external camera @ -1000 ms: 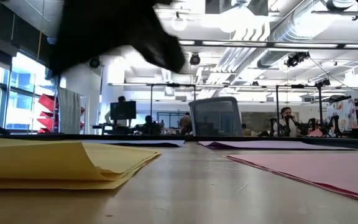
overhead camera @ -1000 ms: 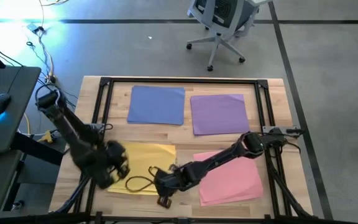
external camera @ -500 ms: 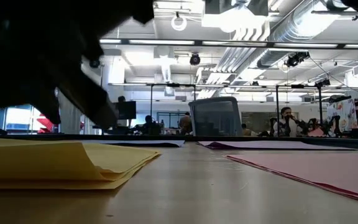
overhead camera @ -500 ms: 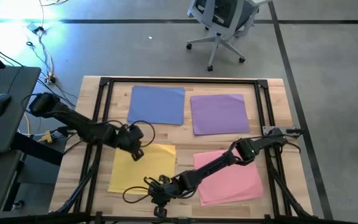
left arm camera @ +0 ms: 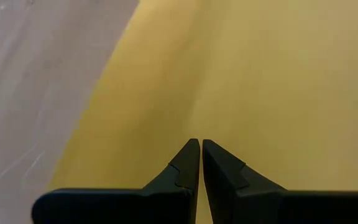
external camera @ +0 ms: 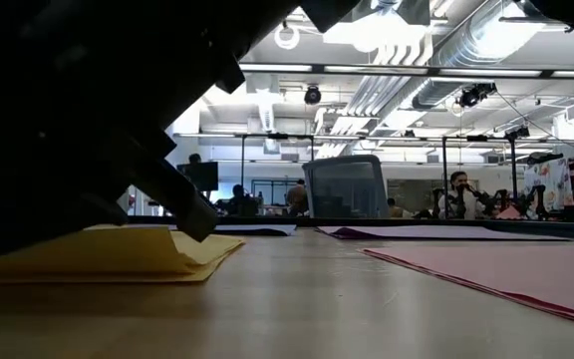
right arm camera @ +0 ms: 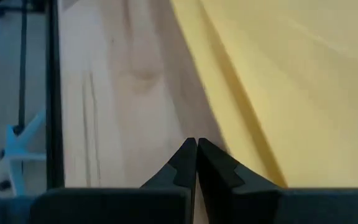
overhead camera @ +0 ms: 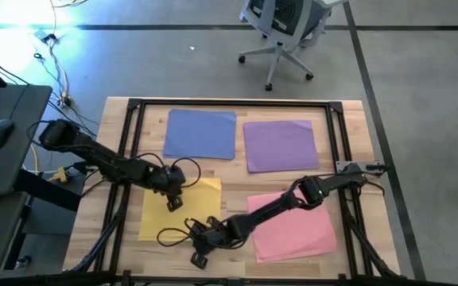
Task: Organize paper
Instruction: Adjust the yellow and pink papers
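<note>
A yellow paper stack (overhead camera: 153, 214) lies at the table's near left, with pink paper (overhead camera: 296, 226) at the near right. Periwinkle blue paper (overhead camera: 200, 133) and purple paper (overhead camera: 281, 144) lie flat at the far side. My left gripper (overhead camera: 174, 203) is shut, its tips (left arm camera: 199, 143) down on the yellow stack near the middle of its far edge. My right gripper (overhead camera: 197, 259) is shut and low over the bare wood (right arm camera: 123, 93), just off the yellow stack's edge (right arm camera: 241, 106) by its near right corner. In the low view the stack (external camera: 118, 254) lies nearly flat. My left gripper presses its shut fingertips (left arm camera: 191, 155) on the top yellow sheet (left arm camera: 229, 112), near the middle of the stack's far edge. It comes slanting down from the table's left. The stack lies flat on the table under it. My right gripper: I cannot tell whether its tips touch the wood or the stack's edge.
A black frame (overhead camera: 229, 103) runs around the wooden table top. A loose black cable (overhead camera: 173, 235) loops over the yellow stack's near edge. An office chair (overhead camera: 285, 24) stands on the floor beyond the far edge. Bare wood (external camera: 297, 299) lies between the yellow and pink paper.
My left gripper has swung from the yellow stack's near left toward the middle of its far edge and come down onto it. My right gripper has sunk toward the table by the stack's near right corner. The stack's raised top sheet now lies flatter.
</note>
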Robot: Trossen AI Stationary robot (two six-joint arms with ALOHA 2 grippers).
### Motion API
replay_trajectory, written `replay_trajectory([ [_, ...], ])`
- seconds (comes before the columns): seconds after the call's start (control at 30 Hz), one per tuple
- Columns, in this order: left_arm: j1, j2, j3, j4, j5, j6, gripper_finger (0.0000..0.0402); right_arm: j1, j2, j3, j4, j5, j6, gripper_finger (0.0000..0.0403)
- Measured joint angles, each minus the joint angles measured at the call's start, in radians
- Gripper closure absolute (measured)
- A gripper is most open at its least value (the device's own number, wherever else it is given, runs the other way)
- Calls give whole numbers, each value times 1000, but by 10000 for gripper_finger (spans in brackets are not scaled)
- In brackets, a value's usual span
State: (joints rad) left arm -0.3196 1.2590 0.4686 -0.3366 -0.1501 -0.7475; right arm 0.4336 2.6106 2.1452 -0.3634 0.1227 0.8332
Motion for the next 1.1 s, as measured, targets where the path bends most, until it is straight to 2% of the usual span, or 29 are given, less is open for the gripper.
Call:
replay_trajectory([
  [0.17,-17,-1,0,5,-8,1,401,16,-9,0,3,11,20,403],
  [0.37,-14,-1,9,10,-28,25,401,37,-32,1,57,-37,-27,403],
  [0.6,7,0,7,18,-69,49,401,7,-25,1,24,17,-30,403],
  [0.73,15,17,-2,53,-21,104,401,-22,-25,1,-44,26,-30,403],
  [0.9,5,61,-3,160,93,157,401,-55,-24,0,-111,45,-27,403],
  [1.1,-9,70,16,130,85,150,401,-49,-41,0,-88,42,-26,403],
])
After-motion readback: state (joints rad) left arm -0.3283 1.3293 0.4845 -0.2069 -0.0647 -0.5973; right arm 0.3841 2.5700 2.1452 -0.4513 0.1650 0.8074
